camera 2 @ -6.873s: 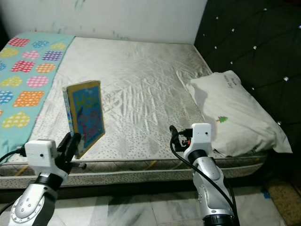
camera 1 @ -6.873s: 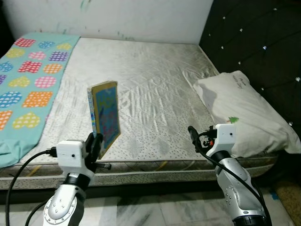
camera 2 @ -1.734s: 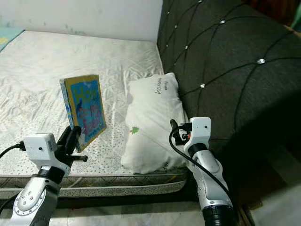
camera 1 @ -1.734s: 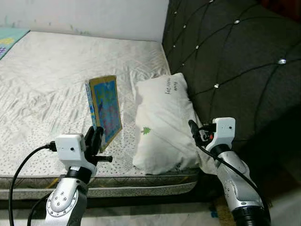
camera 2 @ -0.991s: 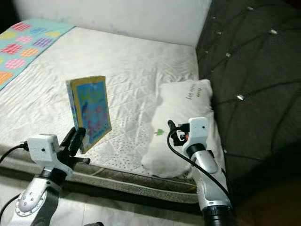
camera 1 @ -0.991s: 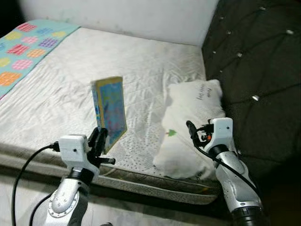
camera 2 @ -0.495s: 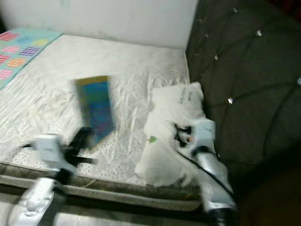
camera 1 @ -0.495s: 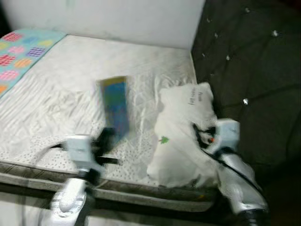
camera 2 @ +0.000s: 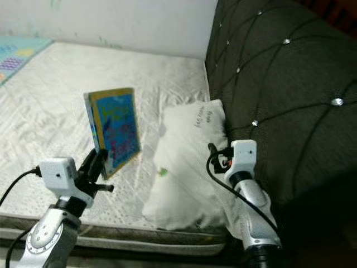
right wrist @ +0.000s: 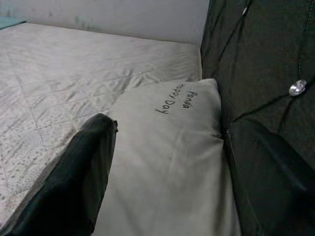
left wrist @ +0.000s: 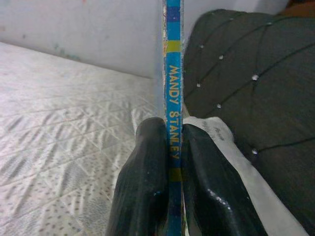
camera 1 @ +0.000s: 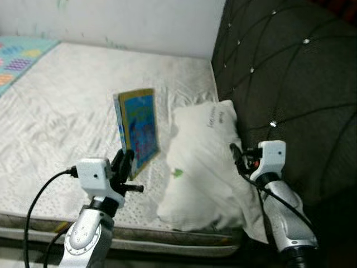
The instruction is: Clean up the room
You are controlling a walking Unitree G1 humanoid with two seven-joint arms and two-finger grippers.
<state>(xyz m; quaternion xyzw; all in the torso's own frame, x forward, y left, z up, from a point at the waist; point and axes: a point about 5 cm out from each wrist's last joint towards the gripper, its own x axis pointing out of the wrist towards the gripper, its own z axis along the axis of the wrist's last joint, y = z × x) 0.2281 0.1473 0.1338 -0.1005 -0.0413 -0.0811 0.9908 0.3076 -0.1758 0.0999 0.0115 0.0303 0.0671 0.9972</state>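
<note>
— Pale mattress (camera 1: 67, 111) ahead, dark padded headboard (camera 1: 290, 67) on the right, viewed now more from the pillow (camera 1: 201, 162) end than a second before. Probably turned with the whole body; shifted nothing on the bed itself.

— And the book (camera 1: 138, 131)?

— Stayed upright above the near part of the mattress, just beside the pillow, clamped at its lower edge by the left gripper (camera 1: 124, 164). Same grip as before: black fingers (left wrist: 147, 172) pressed on both sides of the spine.

— And the right gripper (camera 1: 237, 159)?

— Raised near the pillow, on the headboard side. Spread wide, with nothing inside.

— Meant what for the tidying?

— Book picked up, but not yet put away. Saw no shelf and no table from here, only bed, wall and a corner of the coloured blanket (camera 1: 17, 56) far off. Likely needed more turning or walking to find a proper place. Should have watched the tall book for slipping during such steps.
</note>
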